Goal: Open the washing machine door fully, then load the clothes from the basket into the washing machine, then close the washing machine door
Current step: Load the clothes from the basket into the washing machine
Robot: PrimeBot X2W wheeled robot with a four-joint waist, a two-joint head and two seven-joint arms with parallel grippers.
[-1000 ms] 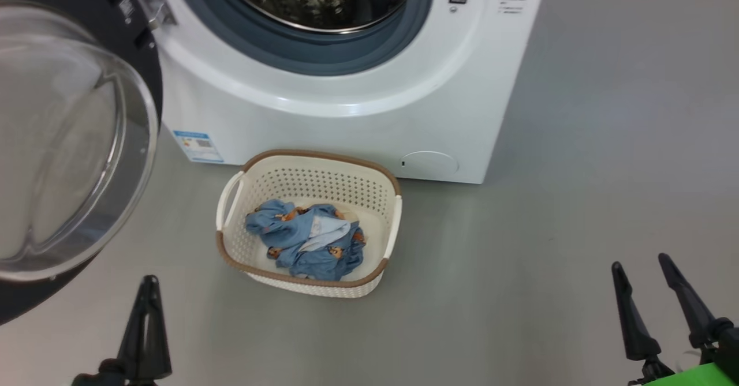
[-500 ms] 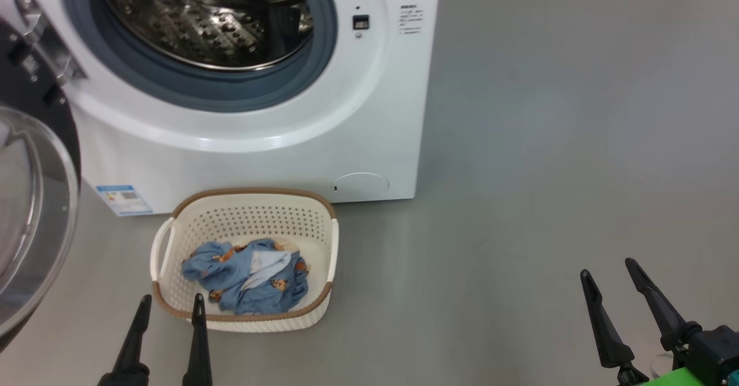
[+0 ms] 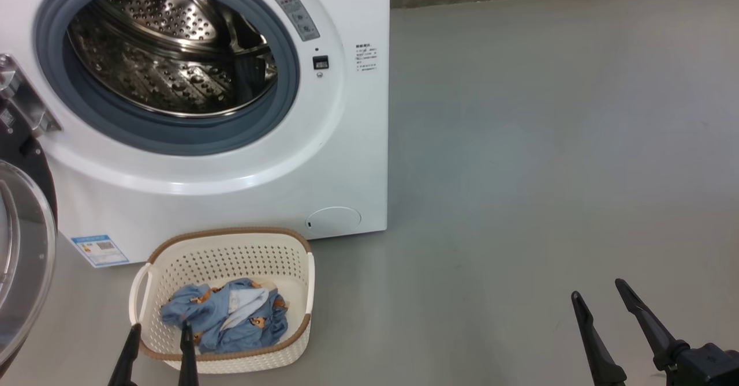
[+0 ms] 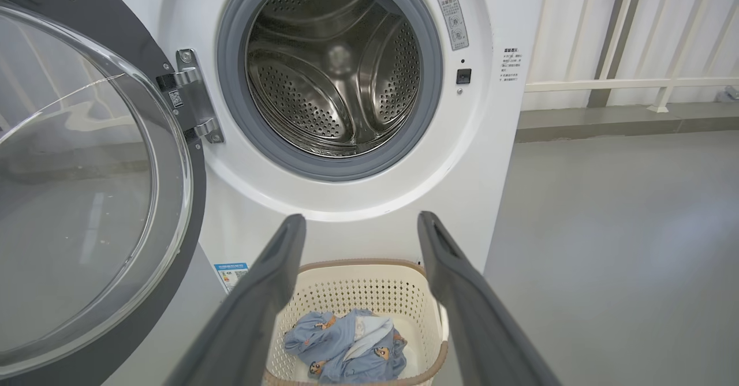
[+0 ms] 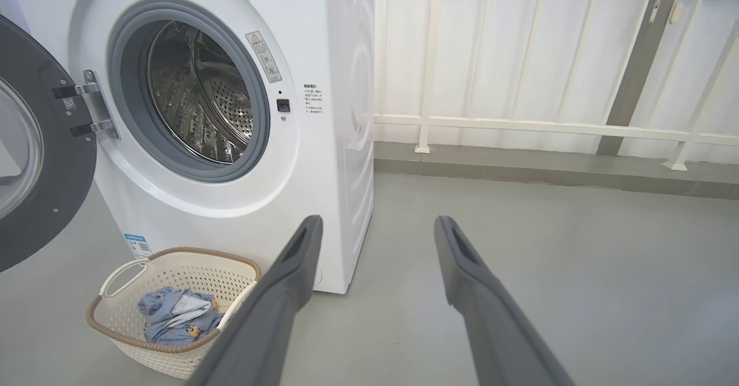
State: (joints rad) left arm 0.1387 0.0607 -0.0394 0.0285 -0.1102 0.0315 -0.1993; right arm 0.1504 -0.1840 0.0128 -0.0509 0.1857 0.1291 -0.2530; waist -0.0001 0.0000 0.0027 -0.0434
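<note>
Left gripper [image 3: 161,324], fingers released, is hovering by the basket [image 3: 231,232] holding the clothes [image 3: 225,319]; right gripper [image 3: 597,287] is likewise standing released.

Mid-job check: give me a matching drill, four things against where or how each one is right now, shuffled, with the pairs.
1 washing machine door
2 clothes
3 left gripper
4 right gripper

a open, over bare floor
b swung wide open
c open, aimed at the basket
d bundled inside the basket

Pairs: 1-b; 2-d; 3-c; 4-a
</note>
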